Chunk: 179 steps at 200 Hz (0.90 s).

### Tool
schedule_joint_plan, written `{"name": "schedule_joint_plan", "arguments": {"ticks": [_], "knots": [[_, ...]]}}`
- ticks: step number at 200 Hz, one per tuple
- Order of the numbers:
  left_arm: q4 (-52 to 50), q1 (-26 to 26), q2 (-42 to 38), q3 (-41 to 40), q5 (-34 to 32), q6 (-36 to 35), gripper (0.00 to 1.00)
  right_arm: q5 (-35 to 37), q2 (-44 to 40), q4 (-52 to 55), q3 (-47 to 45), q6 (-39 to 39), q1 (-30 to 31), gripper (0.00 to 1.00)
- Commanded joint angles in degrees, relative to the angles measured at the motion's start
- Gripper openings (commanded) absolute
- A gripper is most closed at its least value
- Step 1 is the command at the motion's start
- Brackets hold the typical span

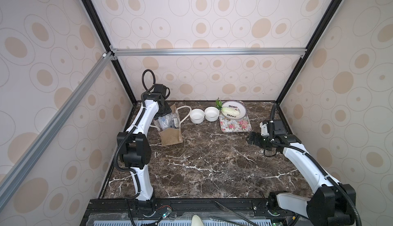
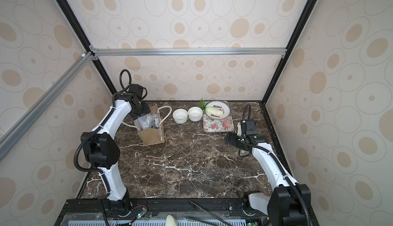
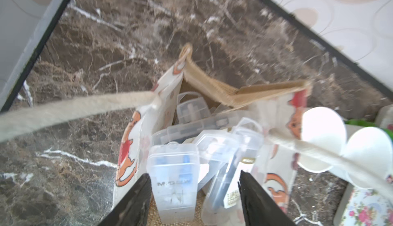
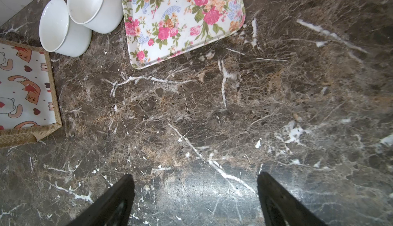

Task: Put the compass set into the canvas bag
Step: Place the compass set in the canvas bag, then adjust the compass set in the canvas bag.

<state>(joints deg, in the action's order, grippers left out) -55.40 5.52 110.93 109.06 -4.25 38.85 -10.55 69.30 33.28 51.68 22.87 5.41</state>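
As left claw [image 3: 194,173] gapes, compass set [image 3: 173,184] bagged

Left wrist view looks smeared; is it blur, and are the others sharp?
Left wrist view: smeared all over; the bag, its rope handle and the clear cases lack crisp edges, and the white cups are blown out. Right wrist view: sharp, with a glare patch on the table. Both top views: sharp, evenly lit.

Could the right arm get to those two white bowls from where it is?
Probably yes. The right gripper is open and empty, and only bare marble tabletop and the flat floral tray's corner lie between it and the white bowls.
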Motion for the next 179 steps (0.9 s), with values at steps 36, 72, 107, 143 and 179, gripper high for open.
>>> {"name": "schedule_joint_plan", "arguments": {"ticks": [36,72,107,143,179], "knots": [[4.8,1.0,0.2,0.4,8.6,-3.8,0.66,-0.5,1.9,-1.2,-0.4,0.9,1.3,0.92],[4.9,-0.1,4.6,3.0,8.3,-5.6,0.67,-0.2,1.9,-0.8,-0.2,0.3,1.4,0.92],[4.4,-0.2,4.9,0.6,5.9,-5.7,0.67,-0.2,1.7,-1.0,-0.5,0.5,1.4,0.92],[6.6,-0.6,0.9,-5.2,4.3,-5.3,0.67,-0.4,2.2,-1.4,-0.4,0.4,1.5,0.92],[8.5,-0.5,-1.9,-7.5,6.7,-5.7,0.67,-0.7,2.7,-1.5,0.2,0.4,1.5,0.92]]}}
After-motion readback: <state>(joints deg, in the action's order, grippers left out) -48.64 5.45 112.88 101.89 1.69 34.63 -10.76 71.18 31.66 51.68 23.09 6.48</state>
